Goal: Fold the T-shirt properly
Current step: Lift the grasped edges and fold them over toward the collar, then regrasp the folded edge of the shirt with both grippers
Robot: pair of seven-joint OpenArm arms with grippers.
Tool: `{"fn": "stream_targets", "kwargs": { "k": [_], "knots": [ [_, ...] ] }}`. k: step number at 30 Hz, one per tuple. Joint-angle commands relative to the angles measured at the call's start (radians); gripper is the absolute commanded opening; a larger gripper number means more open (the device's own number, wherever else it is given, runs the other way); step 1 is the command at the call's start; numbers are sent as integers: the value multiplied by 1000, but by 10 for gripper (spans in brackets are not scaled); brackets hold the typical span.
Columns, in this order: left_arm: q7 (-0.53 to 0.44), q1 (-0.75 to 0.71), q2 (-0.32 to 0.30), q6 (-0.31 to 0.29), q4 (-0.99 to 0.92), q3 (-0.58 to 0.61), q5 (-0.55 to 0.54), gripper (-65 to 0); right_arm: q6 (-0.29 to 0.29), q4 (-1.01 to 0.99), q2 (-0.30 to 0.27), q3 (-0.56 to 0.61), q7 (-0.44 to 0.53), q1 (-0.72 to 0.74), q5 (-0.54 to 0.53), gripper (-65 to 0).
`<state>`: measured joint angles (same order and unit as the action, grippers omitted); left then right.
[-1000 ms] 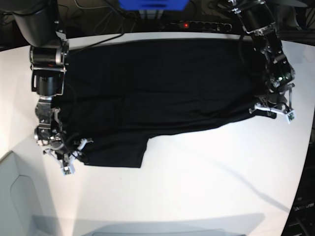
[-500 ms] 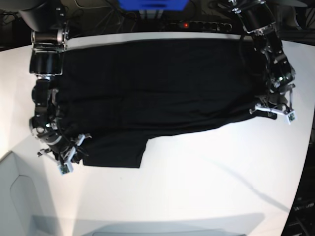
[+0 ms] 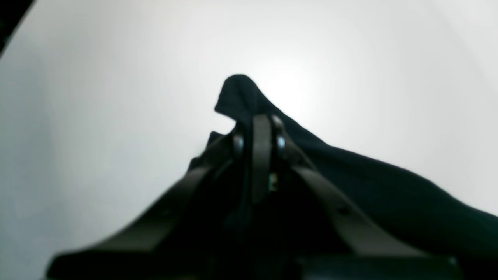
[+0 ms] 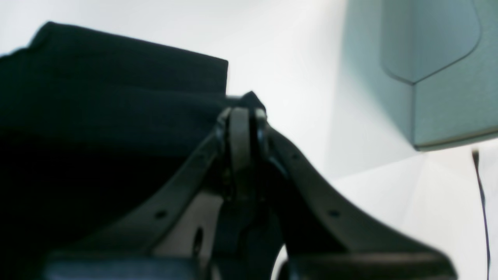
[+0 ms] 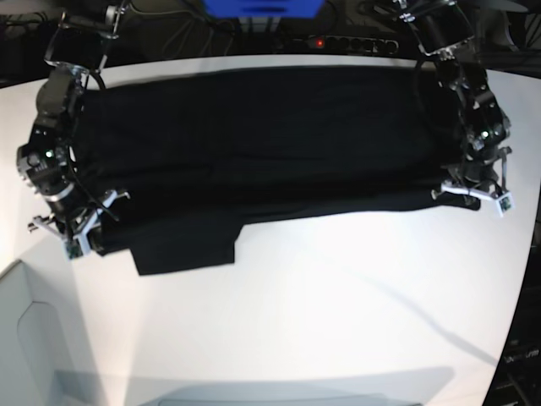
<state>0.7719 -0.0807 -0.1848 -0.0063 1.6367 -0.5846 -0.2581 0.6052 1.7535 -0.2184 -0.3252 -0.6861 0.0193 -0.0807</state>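
Observation:
The black T-shirt [image 5: 270, 144] lies spread wide across the far half of the white table [image 5: 338, 296], with a flap hanging out at its lower left. My left gripper [image 5: 473, 193] sits at the shirt's right edge. In the left wrist view the left gripper [image 3: 260, 124] is shut, with a peak of T-shirt [image 3: 389, 186] cloth pinched at its tips. My right gripper [image 5: 89, 237] is at the shirt's lower left edge. The right wrist view shows the right gripper [image 4: 242, 116] shut on a small fold of T-shirt [image 4: 116, 101] cloth.
A grey panel [image 5: 34, 338] sits at the table's near left corner, close to the right gripper, and the grey panel [image 4: 435, 70] also shows in the right wrist view. A power strip [image 5: 338, 42] and a blue box [image 5: 262, 7] stand behind the table's far edge.
My right gripper has closed on the shirt's lower left edge and moved left and toward the far side, dragging the cloth and its flap left. The left gripper has barely moved.

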Motion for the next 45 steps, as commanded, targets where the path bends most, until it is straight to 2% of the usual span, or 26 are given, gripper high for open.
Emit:
{"fn": "stream_targets", "kwargs": {
  "k": [1,10,20,22,27,31,36,40,42,45],
  "knots": [
    [-18,9,-15,1,30,-4,0,-650,9,39,-14,-13,26,-5,-6,-650],
    [-19,-58,-11,1,95,-4,0,-650,9,119,12,-28,33,-173,-6,-650],
    [-18,-107,-8,1,81,-4,0,-644,9,108,7,-18,24,-216,0,-650],
    [-18,-120,-8,-1,81,-4,0,-609,9,108,6,-24,24,-216,2,-621],
    [-19,-147,-8,-1,96,-4,0,-473,9,118,-9,-25,24,-246,-1,-470],
    [-19,-179,-8,-1,135,-4,0,-452,9,119,-6,-30,26,-250,-3,-393],
    [-29,-202,-8,-1,156,-5,0,-451,9,161,26,-67,26,-243,0,-378],
    [-29,-195,-9,1,156,-10,0,-443,9,178,27,-61,26,-243,-1,-378],
    [-27,-192,-8,1,158,-47,0,-395,9,178,32,-61,24,-243,-3,-378],
    [-25,-166,-8,1,158,-81,0,-269,9,174,47,-61,24,-243,2,-378]
  ]
}}
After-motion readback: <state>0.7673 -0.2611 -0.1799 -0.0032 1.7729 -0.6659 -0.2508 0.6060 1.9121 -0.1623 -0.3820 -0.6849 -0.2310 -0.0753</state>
